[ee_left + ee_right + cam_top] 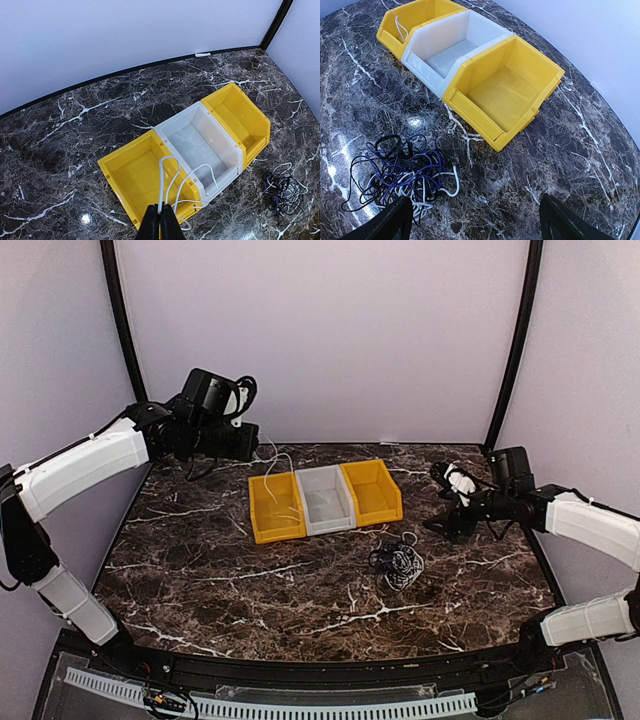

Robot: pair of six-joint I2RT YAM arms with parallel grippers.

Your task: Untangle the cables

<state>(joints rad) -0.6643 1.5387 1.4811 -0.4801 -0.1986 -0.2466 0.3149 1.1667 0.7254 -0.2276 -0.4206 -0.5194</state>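
Overhead, the dark marble-patterned tabletop [200, 570] has broad bare room along its near and left sides. Pale lilac walls close off the back and both flanks. Three open plastic bins stand touching in a row near the middle: a left yellow bin [275, 507], a translucent white bin [325, 498] and a right yellow bin [372, 490]. The left gripper [256, 444] hangs raised over the back-left corner, and a thin white cable [278, 465] runs from it down into the left yellow bin. A tangle of thin cords [398, 565] lies on the table in front of the right yellow bin, apart from it. The right gripper [438, 500] hovers near the right edge beside the tangle, jaws spread.

From the left wrist, the left gripper [160, 225] has its fingers pinched together on the white cable [162, 180]. The cable rises in loops over the left yellow bin [120, 172], and one loop arches in front of the white bin [200, 142]. The tangle [282, 192] sits far right, nearer than the right yellow bin [240, 117].

From the right wrist, the right gripper [482, 222] has its dark fingers [395, 222] wide apart with nothing between them. The tangle [400, 172] lies just beside the left one. Its black, violet and white strands cross in loose loops. An end of the white cable [399, 25] shows in the far yellow bin [420, 10].
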